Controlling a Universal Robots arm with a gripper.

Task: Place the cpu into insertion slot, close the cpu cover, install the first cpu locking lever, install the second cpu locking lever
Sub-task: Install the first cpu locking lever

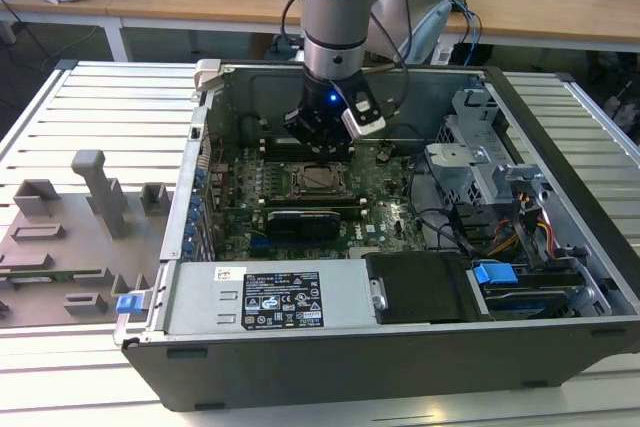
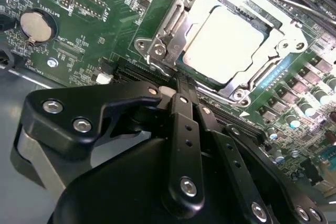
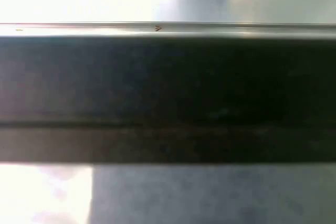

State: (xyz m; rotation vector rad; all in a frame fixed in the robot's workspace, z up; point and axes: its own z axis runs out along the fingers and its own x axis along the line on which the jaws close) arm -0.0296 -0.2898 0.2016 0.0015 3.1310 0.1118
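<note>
While seated flat in the insertion slot (image 2: 231,45) mid-motherboard (image 2: 105,19), cpu (image 2: 223,40) pale silvery, framed by closed cpu cover (image 2: 173,30); gripper (image 2: 176,90) just beside socket's edge, fingers pressed together, holding nothing.

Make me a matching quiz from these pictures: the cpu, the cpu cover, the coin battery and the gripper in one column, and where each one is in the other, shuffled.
1. cpu
2. cpu cover
3. coin battery
4. gripper

A. on the green board, away from the socket
B. beside the socket's corner
C. seated in the insertion slot
D. lying flat around the chip

Pairs: 1-C, 2-D, 3-A, 4-B
</note>
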